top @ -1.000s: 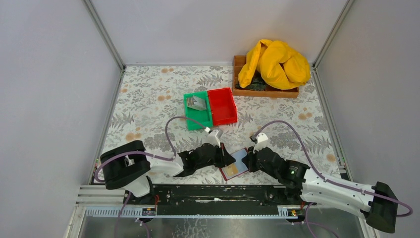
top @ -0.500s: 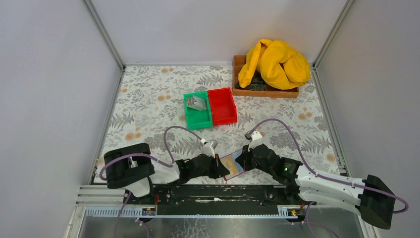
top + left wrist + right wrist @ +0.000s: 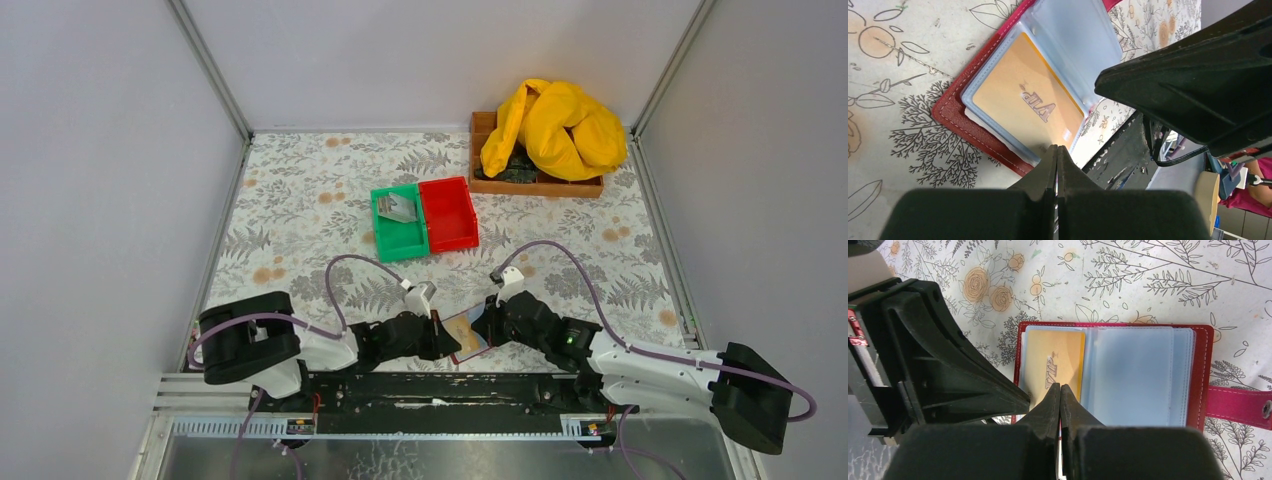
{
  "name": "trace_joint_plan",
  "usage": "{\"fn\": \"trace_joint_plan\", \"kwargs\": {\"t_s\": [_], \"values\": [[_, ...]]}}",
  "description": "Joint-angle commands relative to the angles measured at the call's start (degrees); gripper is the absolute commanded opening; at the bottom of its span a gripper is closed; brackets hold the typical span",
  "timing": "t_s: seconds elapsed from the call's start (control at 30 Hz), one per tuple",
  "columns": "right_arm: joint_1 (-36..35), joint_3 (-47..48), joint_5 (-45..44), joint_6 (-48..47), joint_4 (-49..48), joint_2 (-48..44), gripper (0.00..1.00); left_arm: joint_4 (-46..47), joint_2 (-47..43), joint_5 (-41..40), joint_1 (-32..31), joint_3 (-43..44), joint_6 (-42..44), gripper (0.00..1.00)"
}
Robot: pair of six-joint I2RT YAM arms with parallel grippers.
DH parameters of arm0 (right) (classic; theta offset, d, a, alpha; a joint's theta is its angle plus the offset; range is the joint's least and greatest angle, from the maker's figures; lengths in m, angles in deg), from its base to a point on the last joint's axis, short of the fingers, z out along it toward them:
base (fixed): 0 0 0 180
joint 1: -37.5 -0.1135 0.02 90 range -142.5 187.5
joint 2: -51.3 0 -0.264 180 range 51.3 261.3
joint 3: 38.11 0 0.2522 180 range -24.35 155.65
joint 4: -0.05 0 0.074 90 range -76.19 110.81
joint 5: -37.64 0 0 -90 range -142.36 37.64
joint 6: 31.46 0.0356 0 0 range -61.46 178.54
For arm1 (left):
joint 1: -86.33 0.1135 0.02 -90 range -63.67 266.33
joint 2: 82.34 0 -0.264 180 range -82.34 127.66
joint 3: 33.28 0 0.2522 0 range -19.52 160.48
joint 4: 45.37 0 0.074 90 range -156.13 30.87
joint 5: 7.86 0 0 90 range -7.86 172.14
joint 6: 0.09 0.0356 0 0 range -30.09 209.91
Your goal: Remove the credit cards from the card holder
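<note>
Open card holder (image 3: 464, 334) is lying between left gripper (image 3: 1056, 150) and right gripper (image 3: 1060, 390), both closed tight, right tips just above the gold credit card (image 3: 1055, 357), its long axis running along those fingers.

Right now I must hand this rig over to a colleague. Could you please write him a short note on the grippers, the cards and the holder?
Left gripper: shut, tips at the edge of the card holder.
Right gripper: shut, tips just above the gold card, not gripping it.
Holder: open between the two grippers, with the gold card inside it.
Done: a grey card lies in the green bin.
Left: pull out the gold card, then check the holder for more.
</note>
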Motion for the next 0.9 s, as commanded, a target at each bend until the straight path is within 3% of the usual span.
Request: {"fn": "trace_joint_plan", "kwargs": {"t_s": [0.0, 0.4, 0.5, 0.57, 0.67, 0.87], "values": [[0.76, -0.98, 0.54, 0.54, -2.67, -1.08, 0.00, -0.62, 2.01, -0.40, -0.26, 2.21, 0.07, 0.00], [3.62, -3.49, 3.85, 0.53, -4.94, -0.73, 0.01, -1.53, 2.14, -0.24, -0.28, 0.84, -1.74, 0.00], [3.76, -4.26, 5.60, 0.67, -7.09, 0.56, 0.22, -1.46, 2.94, -0.28, -0.30, 0.54, -2.44, 0.00], [3.72, -4.73, 6.56, 0.93, -8.52, 1.29, 0.29, -1.22, 3.53, -0.41, -0.25, 0.33, -2.59, 0.00], [3.85, -5.41, 7.68, 1.01, -10.45, 2.62, 0.36, -0.47, 4.93, -0.10, -0.31, 0.14, -3.03, 0.00], [4.03, -6.30, 10.36, 1.65, -13.44, 5.51, 0.40, 1.49, 6.84, 0.78, -0.14, -0.19, -3.40, 0.00]]}}
